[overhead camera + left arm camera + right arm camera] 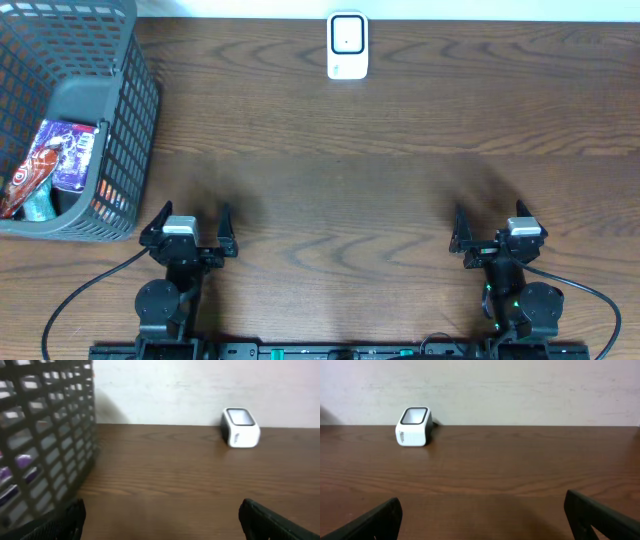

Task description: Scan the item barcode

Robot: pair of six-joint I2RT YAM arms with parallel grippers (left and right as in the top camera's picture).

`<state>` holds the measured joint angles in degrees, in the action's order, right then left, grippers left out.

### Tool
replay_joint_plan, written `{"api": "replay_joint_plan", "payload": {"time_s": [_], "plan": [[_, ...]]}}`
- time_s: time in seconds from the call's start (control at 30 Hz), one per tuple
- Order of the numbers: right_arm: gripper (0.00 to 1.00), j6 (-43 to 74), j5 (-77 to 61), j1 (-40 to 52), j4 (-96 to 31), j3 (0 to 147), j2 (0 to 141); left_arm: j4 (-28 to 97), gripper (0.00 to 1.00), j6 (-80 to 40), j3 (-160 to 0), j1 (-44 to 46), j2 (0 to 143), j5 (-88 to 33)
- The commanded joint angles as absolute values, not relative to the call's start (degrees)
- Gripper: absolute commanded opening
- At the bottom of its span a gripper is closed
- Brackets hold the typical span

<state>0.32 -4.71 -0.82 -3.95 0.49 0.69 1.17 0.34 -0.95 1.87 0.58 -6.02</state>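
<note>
Task is only starting: left gripper (192, 218) and right gripper (492, 222) are hovering, jaws wide, empty; items (60, 160) are lying in basket (128, 150).

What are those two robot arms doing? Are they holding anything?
Nothing is being held yet. The left gripper and the right gripper both sit open at the near edge of the table, touching nothing. Snack packets lie in the grey basket at the left, and the white scanner stands at the far edge. No item has been picked up for scanning.
</note>
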Motion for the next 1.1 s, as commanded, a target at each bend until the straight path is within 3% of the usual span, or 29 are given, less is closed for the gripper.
{"api": "replay_joint_plan", "payload": {"time_s": [0.0,0.1,0.27,0.4,0.6,0.67,0.77,0.9,1.07], "plan": [[0.99,-0.5,-5.0,-0.3,-4.0,0.4,0.4,2.7,0.98,-11.7,-0.3,1.7,0.2,-16.1],[0.99,-0.5,-5.0,-0.3,-4.0,0.4,0.4,2.2,0.98,-16.7,-0.3,1.7,0.2,-19.1],[0.99,-0.5,-5.0,-0.3,-4.0,0.4,0.4,-10.0,0.98,-25.7,-0.3,1.7,0.2,-22.1],[0.99,-0.5,-5.0,-0.3,-4.0,0.4,0.4,-22.3,0.98,-25.8,-1.3,1.7,0.2,-25.0],[0.99,-0.5,-5.0,-0.3,-4.1,0.4,0.4,-22.5,0.98,-24.2,-10.8,1.7,2.5,-21.0],[0.99,-0.5,-5.0,-0.3,-4.0,0.4,0.4,-18.9,0.98,-21.0,-17.1,1.7,6.1,-17.9],[0.99,-0.5,-5.0,-0.3,-4.0,0.4,0.4,-2.1,0.98,-10.4,-32.7,1.7,16.2,-15.4],[0.99,-0.5,-5.0,-0.3,-4.0,0.4,0.4,18.0,0.98,-1.3,-50.1,1.7,29.8,-25.3],[0.99,-0.5,-5.0,-0.3,-4.0,0.4,0.4,21.3,0.98,-1.4,-56.9,1.7,40.7,-24.8]]}}
